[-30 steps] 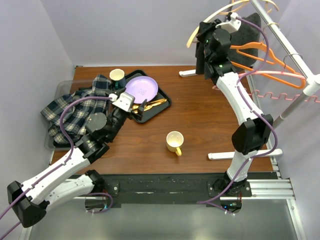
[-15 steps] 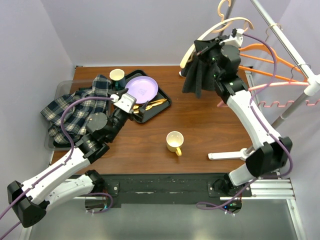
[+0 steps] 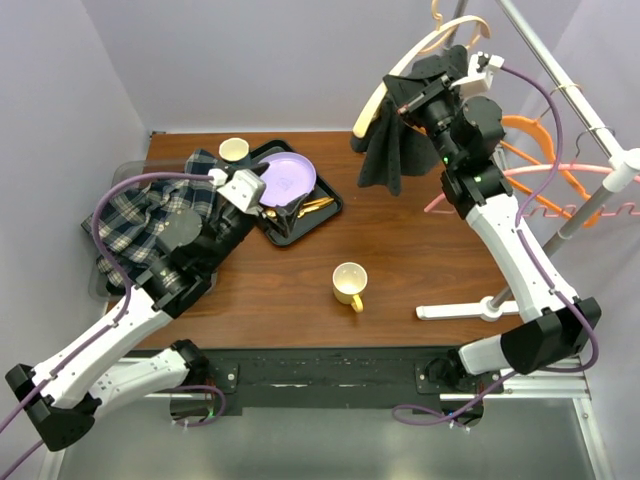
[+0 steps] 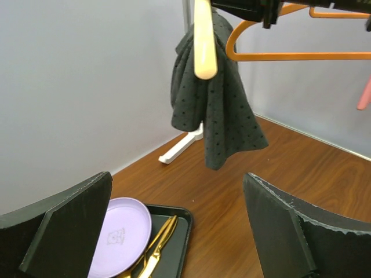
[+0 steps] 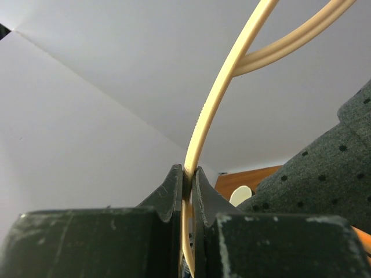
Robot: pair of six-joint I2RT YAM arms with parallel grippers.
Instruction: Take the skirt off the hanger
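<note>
The brown wooden surface (image 3: 400,240) fills the middle of the top view. The right arm rises from its base at the near edge, bends outward at the elbow on the right, and reaches high toward the far right. There the right hand (image 3: 412,90) is pinched tight on one arm of a cream hanger (image 4: 204,40). The right wrist view shows its fingers (image 5: 168,191) pressed against the thin cream bar with no gap.

The left arm runs diagonally from the near left corner toward the far left. The left hand (image 3: 283,220) hovers over the tray with its fingers (image 4: 69,231) spread wide and nothing between them.

The clothes rack (image 3: 560,70) stands at the right edge, carrying orange hangers (image 4: 290,56) and a pink hanger (image 4: 364,95) close beside the right arm. A plaid garment (image 3: 150,215) lies heaped at the left edge, partly under the left arm.

The skirt (image 3: 390,150), dark grey with small dots, is draped over the cream hanger. It hangs bunched above the far part of the surface.

Below the left hand sits a black tray (image 3: 325,188) holding a purple plate (image 3: 285,172) and gold cutlery (image 3: 318,205). A cup (image 3: 233,150) stands just beside the tray's far corner. A yellow mug (image 3: 349,283) stands alone near the middle.
</note>
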